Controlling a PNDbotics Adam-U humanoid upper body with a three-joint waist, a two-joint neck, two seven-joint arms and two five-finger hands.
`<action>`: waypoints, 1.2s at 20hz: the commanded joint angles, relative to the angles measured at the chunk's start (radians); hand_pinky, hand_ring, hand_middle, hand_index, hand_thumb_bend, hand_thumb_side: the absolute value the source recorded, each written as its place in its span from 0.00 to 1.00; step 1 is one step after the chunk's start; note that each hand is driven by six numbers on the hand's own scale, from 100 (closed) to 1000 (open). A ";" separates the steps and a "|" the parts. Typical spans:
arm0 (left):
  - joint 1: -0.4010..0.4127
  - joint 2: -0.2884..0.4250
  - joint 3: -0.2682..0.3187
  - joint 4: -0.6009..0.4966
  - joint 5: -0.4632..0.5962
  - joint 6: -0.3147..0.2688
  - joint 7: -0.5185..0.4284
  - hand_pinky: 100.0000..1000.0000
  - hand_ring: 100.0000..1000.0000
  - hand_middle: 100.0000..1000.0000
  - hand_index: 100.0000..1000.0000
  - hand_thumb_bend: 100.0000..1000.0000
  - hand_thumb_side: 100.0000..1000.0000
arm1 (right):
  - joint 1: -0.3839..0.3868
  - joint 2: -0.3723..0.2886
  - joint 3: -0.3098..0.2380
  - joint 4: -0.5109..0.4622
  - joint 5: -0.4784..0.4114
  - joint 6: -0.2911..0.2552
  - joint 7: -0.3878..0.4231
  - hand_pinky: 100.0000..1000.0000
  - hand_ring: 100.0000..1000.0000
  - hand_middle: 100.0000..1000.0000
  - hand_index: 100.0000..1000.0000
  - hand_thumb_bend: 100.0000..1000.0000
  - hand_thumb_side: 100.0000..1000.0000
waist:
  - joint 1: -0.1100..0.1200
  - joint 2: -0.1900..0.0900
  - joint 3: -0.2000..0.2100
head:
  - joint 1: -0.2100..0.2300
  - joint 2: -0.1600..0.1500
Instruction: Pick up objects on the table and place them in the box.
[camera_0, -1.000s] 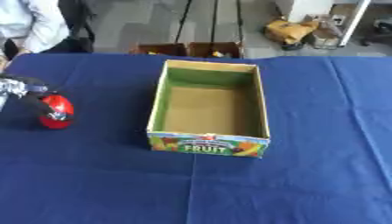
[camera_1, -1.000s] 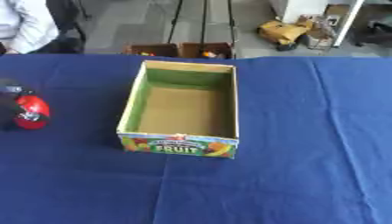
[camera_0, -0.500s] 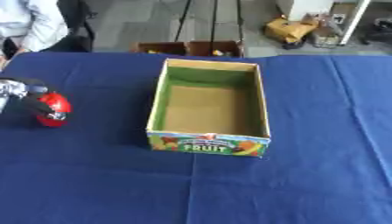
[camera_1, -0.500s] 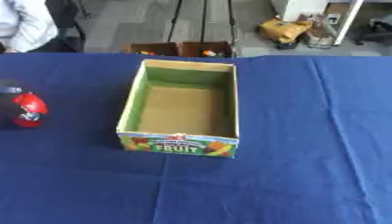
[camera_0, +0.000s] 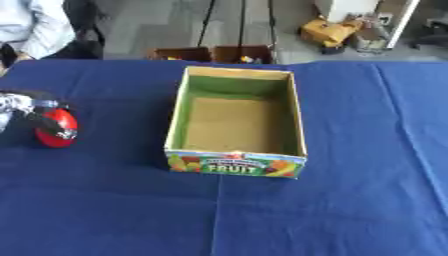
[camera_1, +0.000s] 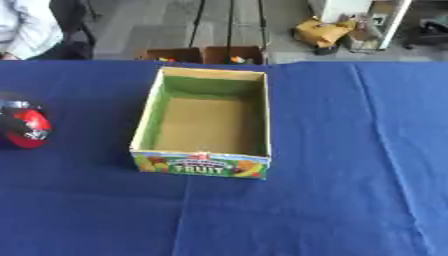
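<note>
Left hand on red object, left edge of frame.
Left hand (camera_0: 35, 112) has fingers curled round the red object (camera_0: 59, 130); box (camera_0: 236, 162) sits centre, apart from both.

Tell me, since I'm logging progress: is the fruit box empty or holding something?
Empty: the fruit box shows only bare brown floor; the red object sits outside, left.

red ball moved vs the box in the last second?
No. The red ball sits the same way left of the box, with the left hand on it.
</note>
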 joint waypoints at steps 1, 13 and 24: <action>-0.014 0.018 0.001 0.004 0.005 0.003 -0.013 0.51 0.71 0.98 1.00 0.16 0.54 | -0.010 -0.019 -0.008 -0.015 -0.009 0.001 -0.007 0.69 0.76 0.67 0.80 0.00 1.00 | 0.000 -0.015 -0.004 | 0.003 -0.008; -0.047 0.017 0.009 -0.055 0.047 0.008 0.013 0.65 0.84 1.00 1.00 0.37 0.86 | -0.003 -0.017 -0.007 -0.015 -0.012 0.007 -0.009 0.69 0.76 0.67 0.80 0.00 1.00 | 0.000 -0.020 0.000 | 0.008 -0.002; -0.057 0.039 0.014 -0.082 -0.040 -0.005 -0.035 0.73 0.85 1.00 1.00 0.44 0.75 | 0.003 -0.014 -0.008 -0.015 -0.014 0.013 -0.006 0.69 0.76 0.66 0.79 0.00 1.00 | 0.000 -0.026 0.012 | 0.004 0.003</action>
